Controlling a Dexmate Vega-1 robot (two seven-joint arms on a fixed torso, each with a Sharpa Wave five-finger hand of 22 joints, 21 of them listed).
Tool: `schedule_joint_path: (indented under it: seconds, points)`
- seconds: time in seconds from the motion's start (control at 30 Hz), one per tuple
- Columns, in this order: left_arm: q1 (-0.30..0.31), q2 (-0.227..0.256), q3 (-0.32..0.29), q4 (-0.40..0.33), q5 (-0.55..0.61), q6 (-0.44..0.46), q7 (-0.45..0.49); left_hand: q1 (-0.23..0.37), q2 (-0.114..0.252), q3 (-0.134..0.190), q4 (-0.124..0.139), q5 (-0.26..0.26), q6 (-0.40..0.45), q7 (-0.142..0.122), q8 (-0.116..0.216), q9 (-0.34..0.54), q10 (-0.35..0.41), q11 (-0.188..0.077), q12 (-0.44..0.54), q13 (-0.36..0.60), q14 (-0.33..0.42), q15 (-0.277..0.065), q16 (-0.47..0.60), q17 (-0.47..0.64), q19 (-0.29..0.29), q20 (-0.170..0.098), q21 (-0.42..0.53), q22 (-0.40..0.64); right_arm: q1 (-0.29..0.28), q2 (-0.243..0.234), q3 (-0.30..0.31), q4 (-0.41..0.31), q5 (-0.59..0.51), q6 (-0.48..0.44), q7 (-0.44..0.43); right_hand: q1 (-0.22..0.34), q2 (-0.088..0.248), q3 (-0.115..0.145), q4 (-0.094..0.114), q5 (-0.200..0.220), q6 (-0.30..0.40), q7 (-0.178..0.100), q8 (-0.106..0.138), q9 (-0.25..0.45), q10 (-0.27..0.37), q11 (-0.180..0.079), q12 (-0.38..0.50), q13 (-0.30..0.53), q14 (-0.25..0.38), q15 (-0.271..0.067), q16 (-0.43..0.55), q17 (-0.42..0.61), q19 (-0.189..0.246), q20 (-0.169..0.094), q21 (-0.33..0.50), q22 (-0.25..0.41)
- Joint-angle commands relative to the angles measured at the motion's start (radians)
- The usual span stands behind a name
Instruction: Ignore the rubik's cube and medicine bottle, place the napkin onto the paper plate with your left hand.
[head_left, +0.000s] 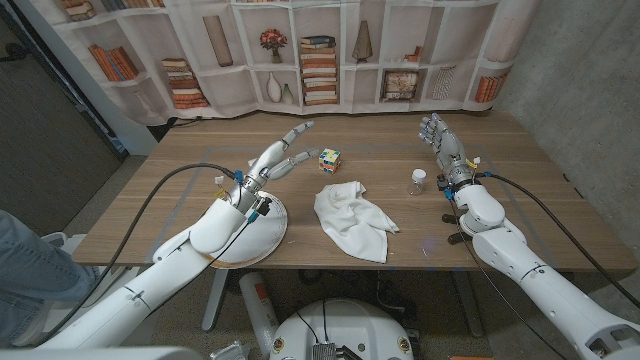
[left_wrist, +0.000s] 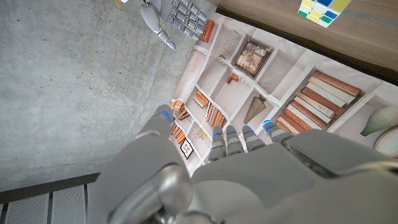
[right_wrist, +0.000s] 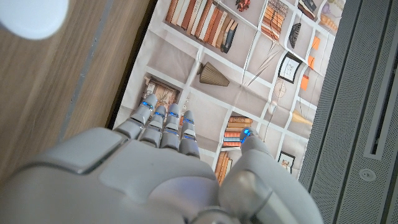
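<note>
Table (head_left: 520, 170): matt wood grain. Napkin (head_left: 352, 220): soft, creased white cloth. Paper plate (head_left: 262, 244): matt white. Left hand (head_left: 272, 165): smooth glossy plastic.

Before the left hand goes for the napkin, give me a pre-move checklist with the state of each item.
1. Left hand free to grasp: ok, fingers spread, nothing held.
2. Napkin reachable: ok, lies crumpled on the table between the paper plate and the medicine bottle, untouched.
3. Paper plate ready to receive: cannot tell fully, the left forearm covers much of it.
4. Rubik's cube clear of the napkin: ok, apart from it, farther back.
5. Medicine bottle clear of the napkin: ok, upright, off to its right.
6. Right hand out of the way: ok, open beyond the bottle.
</note>
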Motion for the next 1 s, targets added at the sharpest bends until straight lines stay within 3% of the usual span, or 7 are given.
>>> schedule_joint_path:
  seconds: [0.03,0.67,0.8,1.0]
  points:
    - [0.017,0.016,-0.006,-0.029,0.049,0.023,0.016,0.014,0.003,0.003,-0.008,0.0,0.0,-0.005,-0.004,0.003,-0.004,-0.005,-0.002,0.004,-0.006,0.001,0.001,0.003,-0.024,0.005,-0.002,0.002,-0.003,-0.003,0.001,-0.009,-0.004,-0.004,-0.005,0.009,0.005,0.003,-0.007,0.0,-0.006,-0.001,-0.002,0.006,-0.002,-0.001,0.002,0.002,-0.004,-0.004,-0.001,0.004,-0.001,0.002,-0.002,0.006]
    - [0.011,0.025,0.014,-0.058,0.129,0.064,0.03,0.028,0.004,0.005,-0.015,0.0,0.009,-0.007,-0.004,0.003,-0.001,-0.004,-0.004,0.004,-0.001,0.001,0.003,0.002,-0.018,0.007,-0.002,0.001,0.002,0.005,0.001,0.005,0.002,-0.002,-0.002,0.009,0.005,0.003,-0.007,0.0,-0.006,-0.001,-0.002,0.006,-0.002,-0.001,0.002,0.002,-0.004,-0.004,-0.001,0.004,-0.001,0.002,-0.002,0.006]
    - [0.007,0.026,0.021,-0.061,0.132,0.075,0.025,0.031,0.003,0.005,-0.016,0.0,0.011,-0.007,-0.004,0.003,0.003,-0.005,-0.003,0.004,0.0,0.0,0.003,0.002,-0.017,0.006,-0.002,0.001,0.0,0.04,0.01,0.024,-0.008,0.033,-0.047,0.009,0.005,0.003,-0.007,0.0,-0.006,-0.001,-0.002,0.006,-0.002,-0.001,0.002,0.002,-0.004,-0.004,-0.001,0.004,-0.001,0.002,-0.002,0.006]
    - [0.002,0.029,0.028,-0.061,0.131,0.085,0.022,0.036,0.004,0.005,-0.018,0.0,0.02,-0.007,-0.002,0.003,0.003,-0.007,-0.003,0.004,0.001,0.0,0.003,0.002,-0.017,0.006,-0.003,0.001,-0.007,0.056,0.015,0.018,-0.048,0.041,-0.113,0.009,0.005,0.003,-0.007,0.0,-0.006,-0.001,-0.002,0.006,-0.002,-0.001,0.002,0.002,-0.004,-0.004,-0.001,0.004,-0.001,0.002,-0.002,0.006]
